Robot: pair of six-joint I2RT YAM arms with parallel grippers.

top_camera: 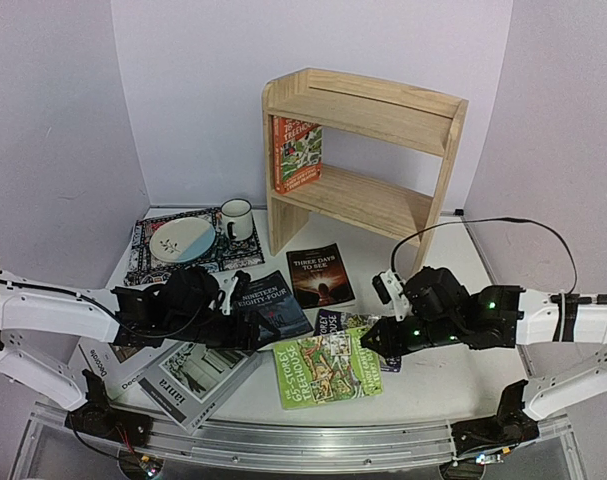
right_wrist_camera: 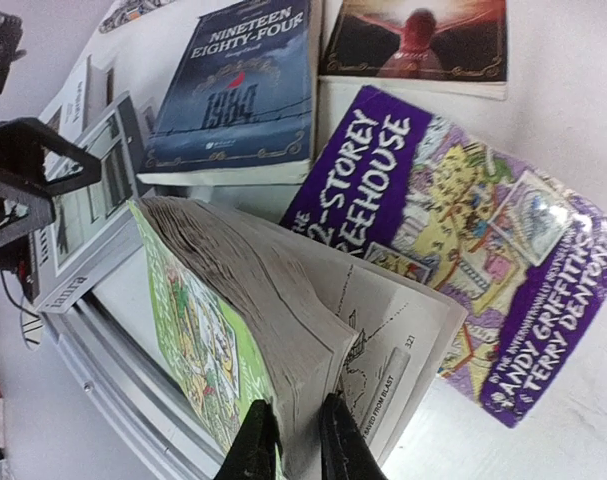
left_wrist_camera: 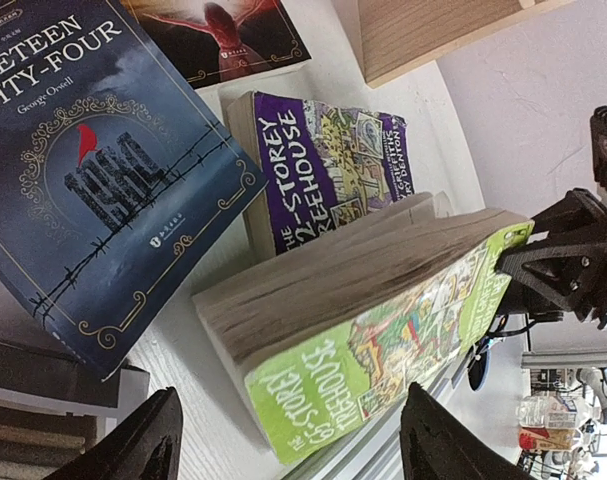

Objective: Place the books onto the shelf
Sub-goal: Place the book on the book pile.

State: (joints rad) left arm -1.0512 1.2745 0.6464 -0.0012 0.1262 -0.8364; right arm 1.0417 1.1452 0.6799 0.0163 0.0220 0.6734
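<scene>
Right claw (right_wrist_camera: 288,440) is clamped on only part of the green Treehouse paperback (right_wrist_camera: 223,340), tilted up on the near-centre desk (top_camera: 453,300); loose back pages could tear or slip. Left claw (left_wrist_camera: 288,445) is apart, flanking its free end

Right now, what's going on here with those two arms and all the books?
The right gripper is shut on one end of the green book, tipping it up off the table. The left gripper is open at the book's other end, not gripping it. One red book already stands on the shelf's lower level. The blue book, black book, purple book, grey book and white book lie on the table.
</scene>
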